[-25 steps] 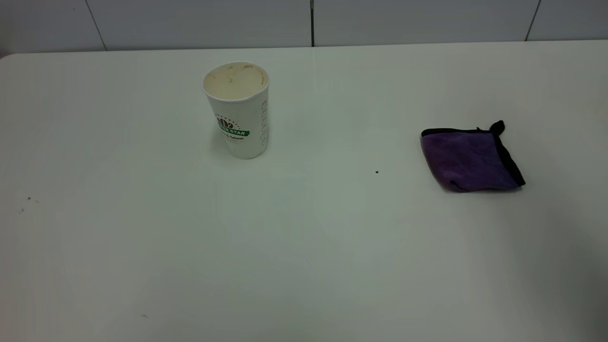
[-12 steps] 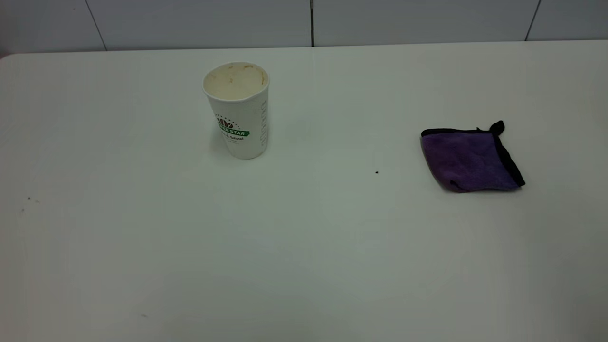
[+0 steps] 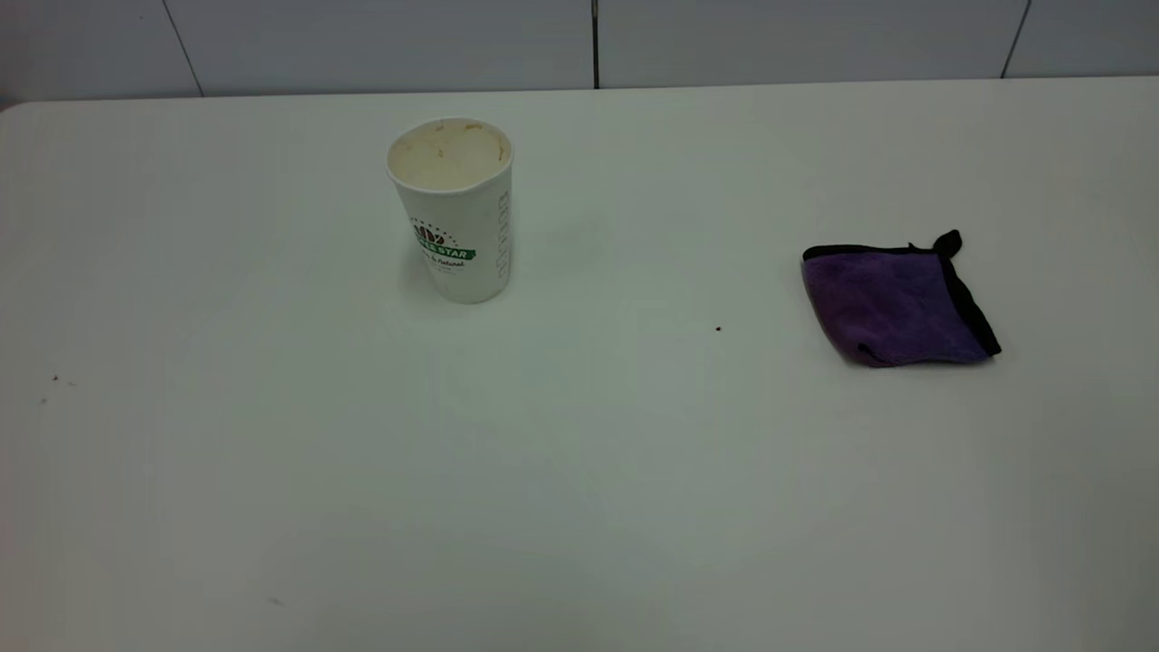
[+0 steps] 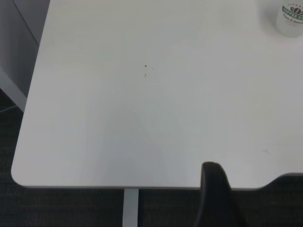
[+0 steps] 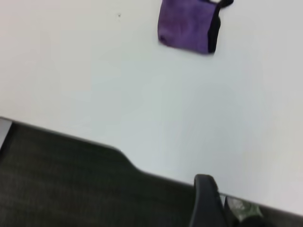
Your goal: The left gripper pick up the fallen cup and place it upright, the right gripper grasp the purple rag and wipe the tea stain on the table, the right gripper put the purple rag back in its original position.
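The cup (image 3: 454,210) stands upright on the bench (image 3: 579,471), toward the far edge and left of centre, its brown-stained mouth open upward and the green banner logo facing the exterior camera. The purple rag (image 3: 896,302) lies flat well apart from it, toward the right edge, with its black trim along the far and right sides and the black tab at its far right corner. A tiny dark speck (image 3: 718,329) sits between them, nearer the rag, and a few faint specks (image 3: 54,378) lie near the left edge. No light-brown blotch shows on the bench surface. Neither arm appears in the exterior view. In the left wrist view a single dark finger of the left end effector (image 4: 217,196) hangs over the bench's near edge well right of its left corner, with the cup far off; in the right wrist view the right end effector (image 5: 208,203) sits off the near edge, with the rag well away. Whether either end effector is wide or narrow cannot be told, since perhaps only one finger of each is in view. Compared with the earlier frames, cup, rag and specks have not shifted, and the dim shadow at the bench's near right corner has faded.
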Controlling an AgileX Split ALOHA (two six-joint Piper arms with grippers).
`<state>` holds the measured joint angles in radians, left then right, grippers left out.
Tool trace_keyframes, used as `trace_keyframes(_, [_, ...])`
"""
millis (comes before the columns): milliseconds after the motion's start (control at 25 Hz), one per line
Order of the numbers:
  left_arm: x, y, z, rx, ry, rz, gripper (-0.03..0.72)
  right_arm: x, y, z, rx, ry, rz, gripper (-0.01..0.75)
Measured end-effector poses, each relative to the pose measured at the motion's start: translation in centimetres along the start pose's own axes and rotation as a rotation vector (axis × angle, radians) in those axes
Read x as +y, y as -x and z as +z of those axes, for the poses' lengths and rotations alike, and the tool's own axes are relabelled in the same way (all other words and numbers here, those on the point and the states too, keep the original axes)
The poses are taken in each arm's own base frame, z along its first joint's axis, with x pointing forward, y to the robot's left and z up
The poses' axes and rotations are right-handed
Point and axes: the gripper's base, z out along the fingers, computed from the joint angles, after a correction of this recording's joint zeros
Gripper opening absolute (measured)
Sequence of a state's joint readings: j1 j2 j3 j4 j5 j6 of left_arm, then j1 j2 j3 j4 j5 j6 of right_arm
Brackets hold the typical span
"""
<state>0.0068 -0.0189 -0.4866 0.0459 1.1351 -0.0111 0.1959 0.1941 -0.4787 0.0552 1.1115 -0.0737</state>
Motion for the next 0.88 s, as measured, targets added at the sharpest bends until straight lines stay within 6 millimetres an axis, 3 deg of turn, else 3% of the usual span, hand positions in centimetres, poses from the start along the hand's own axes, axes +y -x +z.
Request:
trace_keyframes(440, [0.0, 0.0, 0.0, 0.000, 0.000, 0.000, 0.476, 0.1, -0.5, -0.7, -0.050, -0.005, -0.001, 0.531])
trace_keyframes(880, [0.0, 0.0, 0.0, 0.000, 0.004, -0.002, 0.476, 0.3, -2.0, -2.3, -0.195, -0.150, 0.094, 0.531])
